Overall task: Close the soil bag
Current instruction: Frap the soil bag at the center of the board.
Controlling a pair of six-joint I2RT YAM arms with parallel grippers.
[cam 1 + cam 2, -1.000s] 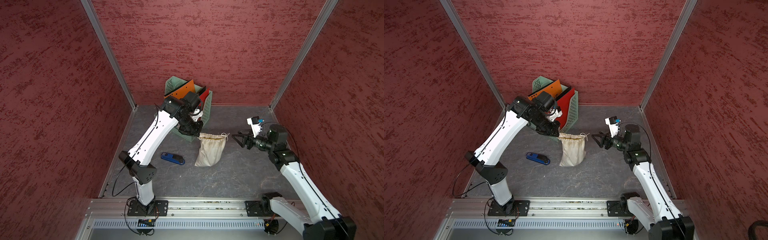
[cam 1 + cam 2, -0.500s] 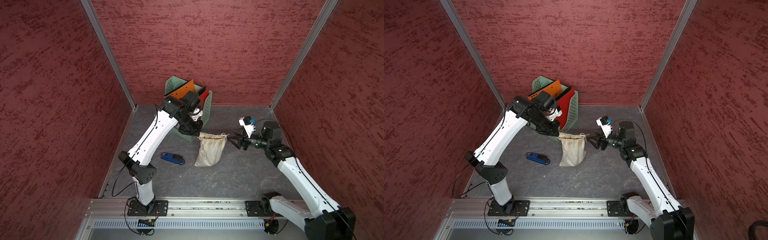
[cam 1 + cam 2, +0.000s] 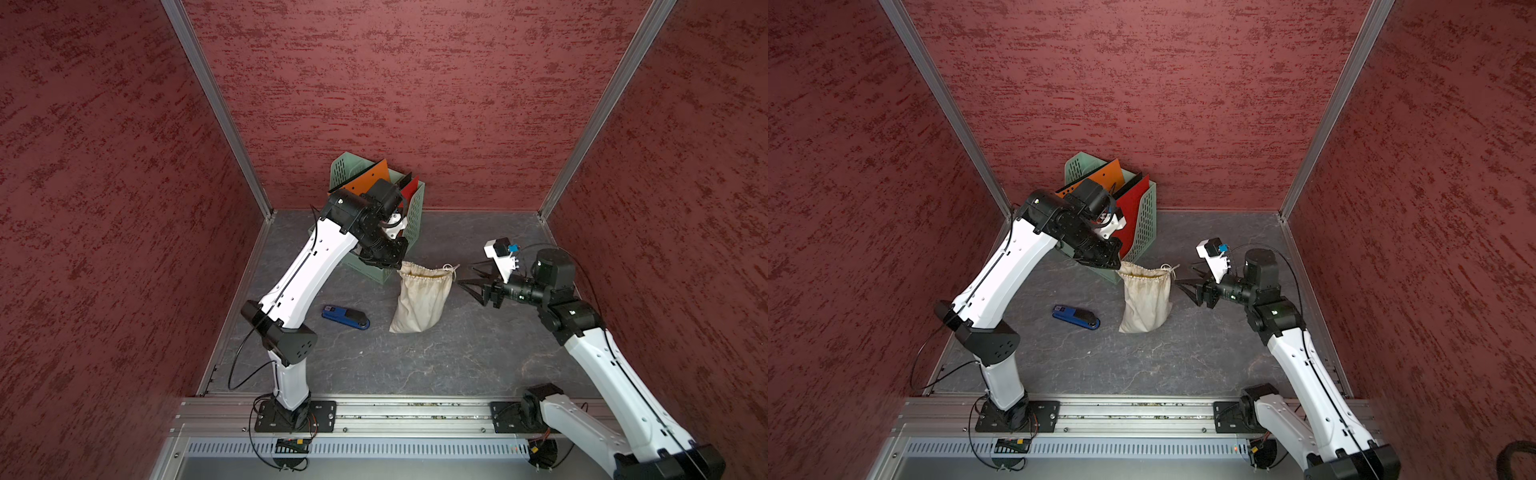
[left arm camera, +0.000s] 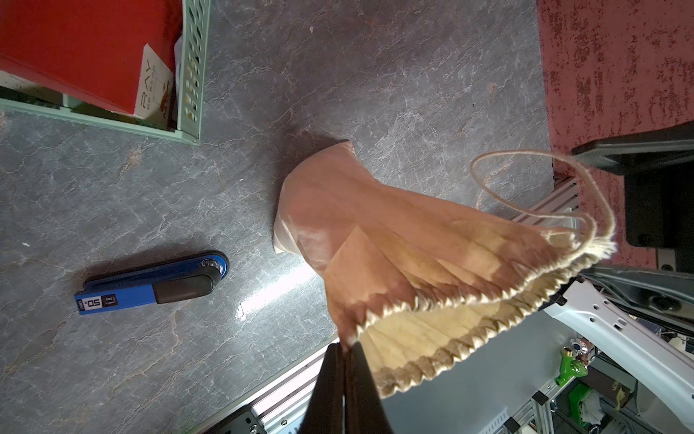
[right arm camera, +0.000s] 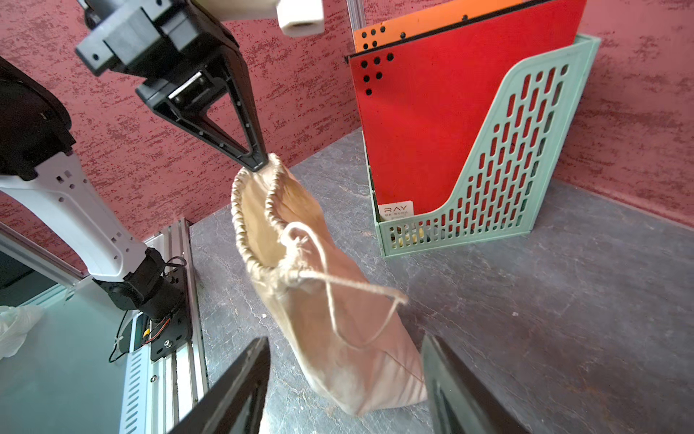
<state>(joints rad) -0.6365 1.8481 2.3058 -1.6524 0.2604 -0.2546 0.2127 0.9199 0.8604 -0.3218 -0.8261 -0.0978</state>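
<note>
Since a second ago the right gripper [image 3: 465,275] has slid leftward, closer to the soil bag [image 3: 419,299]; the bag and the left gripper [image 3: 398,266] have kept their places

In both top views the bag stands at mid-frame on the grey table [image 3: 457,353]. The left gripper is clenched on the upper-left end of its rim. The right gripper [image 3: 1183,274], jaws spread and holding nothing, sits just right of the cord [image 3: 1169,268]. As I judge it, those jaws should take the cord alone, not the cloth. They should then draw rightward while the left grip holds firm, so the neck gathers

Left wrist view: the shut fingers [image 4: 330,375] pinch the rim at lower centre, the mouth gapes, and the cord [image 4: 518,152] loops at upper right

Right wrist view: the bag [image 5: 330,338] fills the centre, and its cord [image 5: 353,287] hangs just above the gap between the open fingers [image 5: 240,383] at the bottom edge
</note>
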